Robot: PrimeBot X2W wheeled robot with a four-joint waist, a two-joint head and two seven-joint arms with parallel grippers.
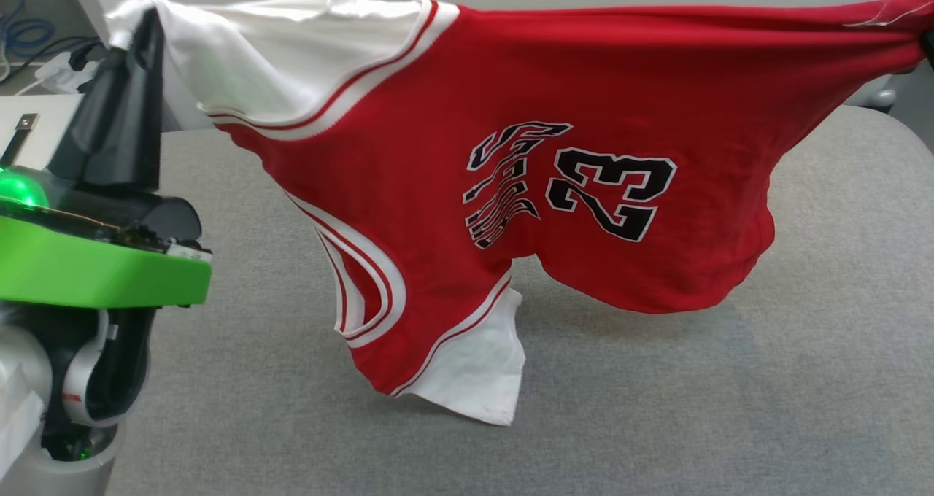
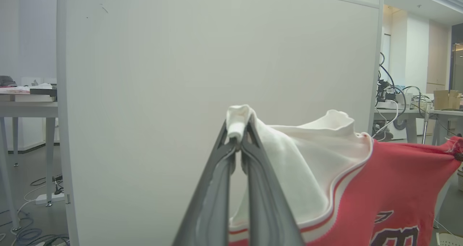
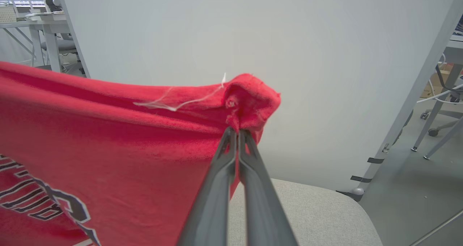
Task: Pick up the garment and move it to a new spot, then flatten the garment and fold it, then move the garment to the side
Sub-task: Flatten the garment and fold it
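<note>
Left pincer (image 2: 237, 132): we have it clamped fully shut on the tip of the white sleeve (image 2: 289, 159), raised high.
Red jersey (image 1: 657, 80): stretched taut between both pincers, hanging above the grey surface (image 1: 803, 379), "23" lettering facing us; we judge this spreads it out for laying flat.
Lower sleeve (image 1: 481, 372): dangles nearest the surface.
Right pincer (image 3: 237, 132): pinched shut on a bunched red corner (image 3: 253, 101).

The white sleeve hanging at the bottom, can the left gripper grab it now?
Probably not yet. The left gripper is shut on the other white sleeve up high, holding the garment stretched, so it's busy. It would have to let go first.
</note>
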